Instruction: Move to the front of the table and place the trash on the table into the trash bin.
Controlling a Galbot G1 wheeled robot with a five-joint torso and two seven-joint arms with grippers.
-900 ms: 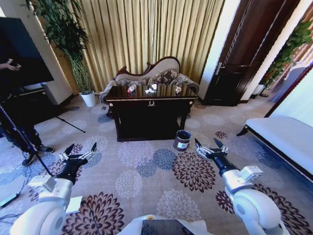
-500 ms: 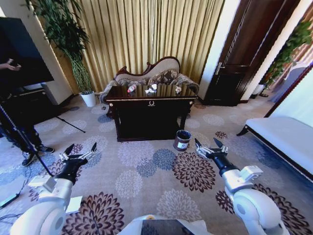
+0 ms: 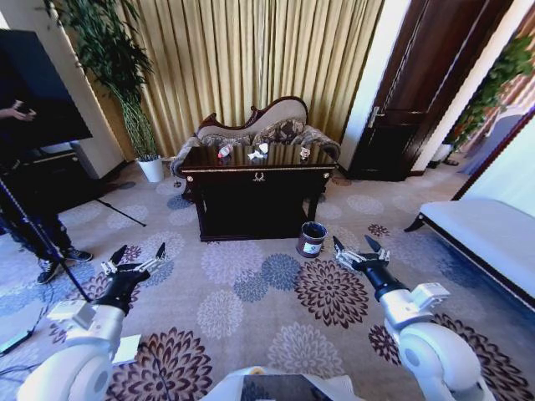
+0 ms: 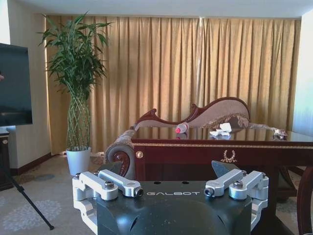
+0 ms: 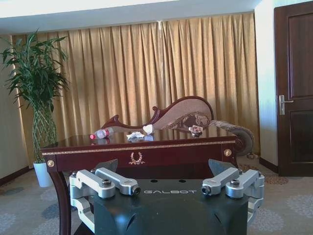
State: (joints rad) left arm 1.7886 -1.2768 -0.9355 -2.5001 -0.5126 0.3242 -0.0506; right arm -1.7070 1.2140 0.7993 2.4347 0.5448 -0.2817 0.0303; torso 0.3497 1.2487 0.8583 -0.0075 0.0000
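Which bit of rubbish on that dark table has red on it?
The small plastic bottle, lying on its side toward the table's left end. The other pieces, the crumpled paper scraps, are white.

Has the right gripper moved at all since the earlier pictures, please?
No. In the head view the right gripper hangs just right of the trash bin, as before, fingers open.

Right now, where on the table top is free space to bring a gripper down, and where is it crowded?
The table is bare along its front edge and left end. Crowded is the back: the bottle, paper scraps mid-back, another scrap toward the right.
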